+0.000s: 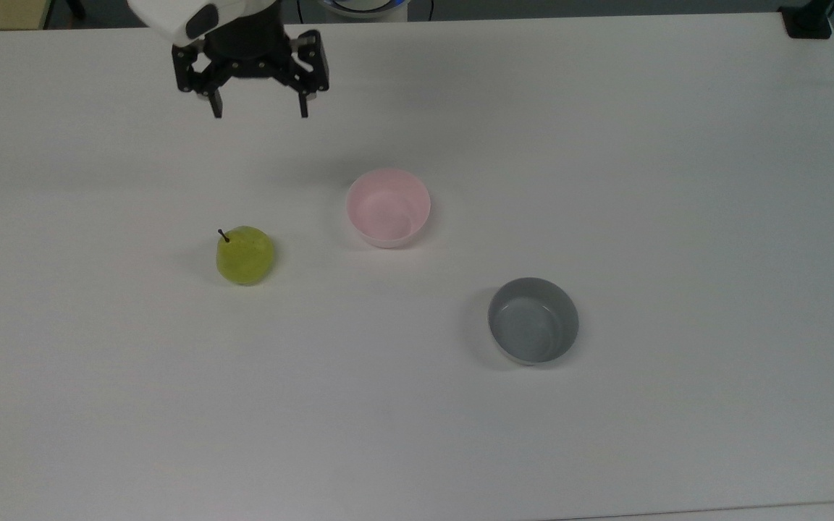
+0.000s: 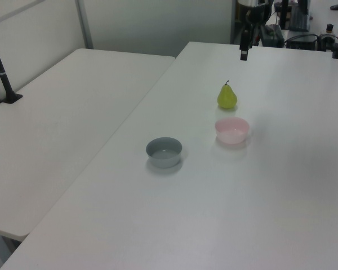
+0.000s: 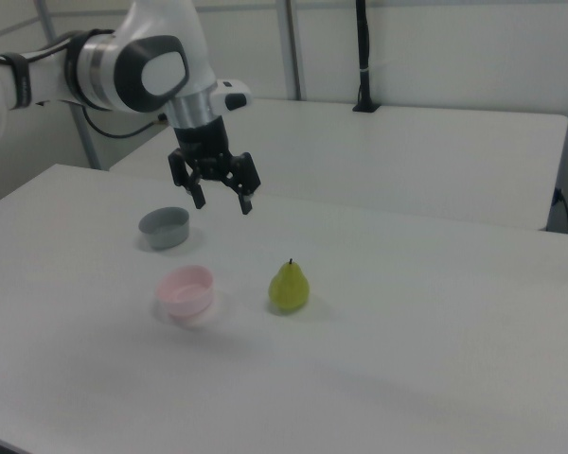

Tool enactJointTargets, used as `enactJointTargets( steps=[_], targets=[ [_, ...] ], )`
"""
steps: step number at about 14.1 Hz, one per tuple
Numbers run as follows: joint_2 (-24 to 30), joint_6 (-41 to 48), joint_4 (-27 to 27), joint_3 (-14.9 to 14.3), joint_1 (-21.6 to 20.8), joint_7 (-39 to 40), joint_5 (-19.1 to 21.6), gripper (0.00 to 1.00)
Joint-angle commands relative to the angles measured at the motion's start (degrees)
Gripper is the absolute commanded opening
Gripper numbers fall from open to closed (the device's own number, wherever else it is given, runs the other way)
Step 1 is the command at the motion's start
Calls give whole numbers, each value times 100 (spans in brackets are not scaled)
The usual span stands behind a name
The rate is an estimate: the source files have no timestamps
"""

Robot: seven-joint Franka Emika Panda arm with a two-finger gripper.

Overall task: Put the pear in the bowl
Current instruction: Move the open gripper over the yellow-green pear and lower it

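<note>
The yellow-green pear [image 1: 245, 255] [image 2: 227, 97] [image 3: 289, 287] stands upright on the white table, its dark stem up. To its right in the top view sits the pale pink bowl [image 1: 388, 208] [image 2: 232, 130] [image 3: 186, 291], with nothing in it. My gripper [image 1: 260, 113] [image 3: 221, 202] hangs open in the air well above the table, fingers pointing down, nothing between them. In the top view it is above the pear and slightly to its right. In the right view it hovers above the gap between bowl and pear.
A grey bowl [image 1: 533, 320] [image 2: 164, 152] [image 3: 164, 227] of similar size stands apart from the pink one. A second white table [image 2: 62, 124] adjoins this one. A black pole base [image 1: 806, 20] sits at the top view's far right corner.
</note>
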State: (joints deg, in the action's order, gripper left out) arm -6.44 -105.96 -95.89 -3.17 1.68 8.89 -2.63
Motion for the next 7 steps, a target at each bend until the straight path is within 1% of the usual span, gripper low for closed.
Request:
enactJointTargets(
  steps=[1,5,7],
  targets=[
    [-322,-451,-9,-8,174,376,-9,100],
    [-770,-865,-18,-26,236,491,-53,100],
    [-955,-1005,-27,-26,279,518,-175,100]
  ],
)
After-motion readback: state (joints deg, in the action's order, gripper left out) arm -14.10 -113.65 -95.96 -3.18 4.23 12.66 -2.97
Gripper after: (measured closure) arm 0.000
